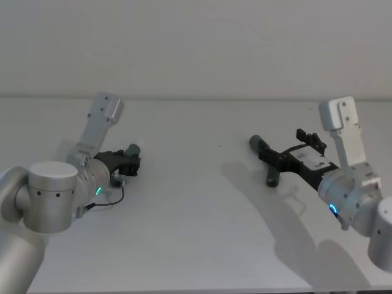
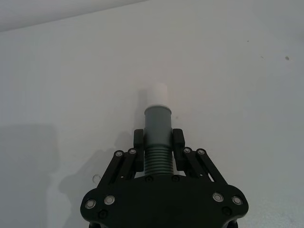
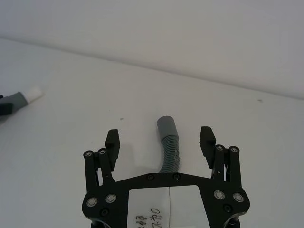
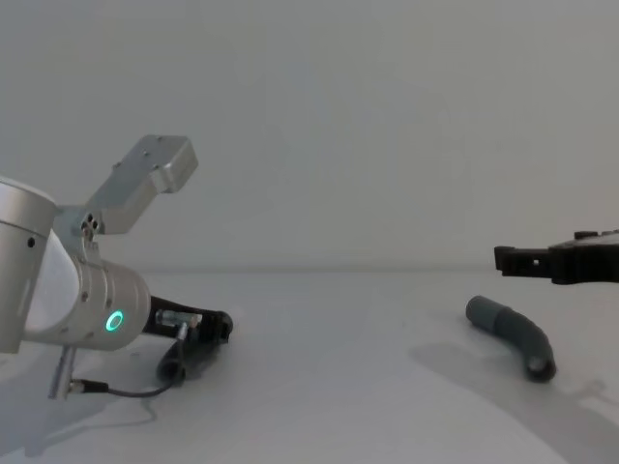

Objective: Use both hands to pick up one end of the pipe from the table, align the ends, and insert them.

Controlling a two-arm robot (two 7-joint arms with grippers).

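The left gripper (image 2: 158, 142), low over the table (image 1: 196, 220), pinches the whitish-tipped piece (image 2: 157, 121). The right gripper (image 3: 160, 139) hovers spread above the ribbed piece (image 3: 167, 130) lying there.

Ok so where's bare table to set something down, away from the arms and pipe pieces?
The widest free patch is the table's middle, between the left gripper, shut on the white-tipped pipe piece, and the open right gripper. The front edge is bare too. It is crowded on the right, where the other pipe piece lies beneath that gripper.
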